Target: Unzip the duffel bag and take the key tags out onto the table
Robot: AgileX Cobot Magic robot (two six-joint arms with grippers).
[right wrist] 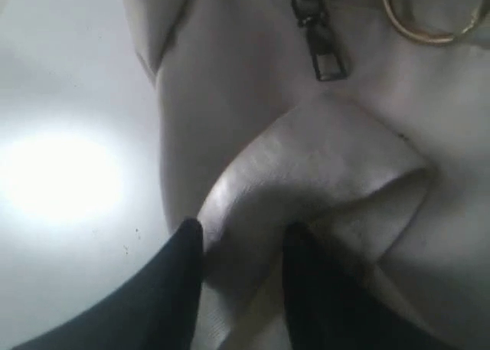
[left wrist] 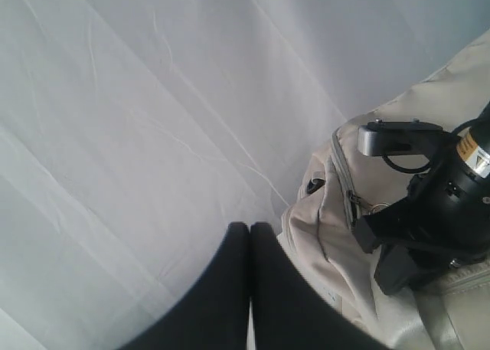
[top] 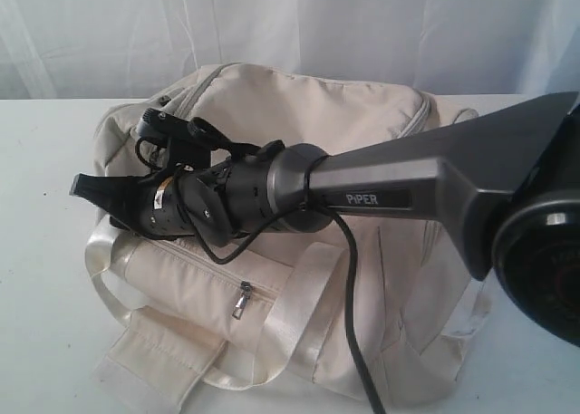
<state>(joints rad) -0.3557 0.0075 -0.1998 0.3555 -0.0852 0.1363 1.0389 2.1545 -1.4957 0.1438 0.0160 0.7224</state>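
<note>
Duffel bag [top: 299, 115], cream-white, sits mid-way across a white desk [top: 41, 305]; the zips that show look closed. Nearest the viewer, satin straps [top: 294, 319] lie slack down its front, beside a small pocket zip pull [top: 240, 301]. Above them the right arm [top: 408, 192] reaches across the bag to its left end. The right hand [right wrist: 241, 239] has its fingers half apart astride a fold of satin strap; whether they pinch it cannot be told. Just beyond that fold lie the main metal zip pull [right wrist: 325, 55] and a gold ring [right wrist: 421, 21]. The left hand [left wrist: 249, 231] hovers off the same end, fingers pressed together, empty. Key tags are not in view, presumably inside the bag. Likely step: starting the main zip. It probably goes best if the right hand clears the strap, takes the pull tab itself and draws along the zip line while the left hand steadies the bag's end. White curtain [top: 272, 20] hangs behind.
</note>
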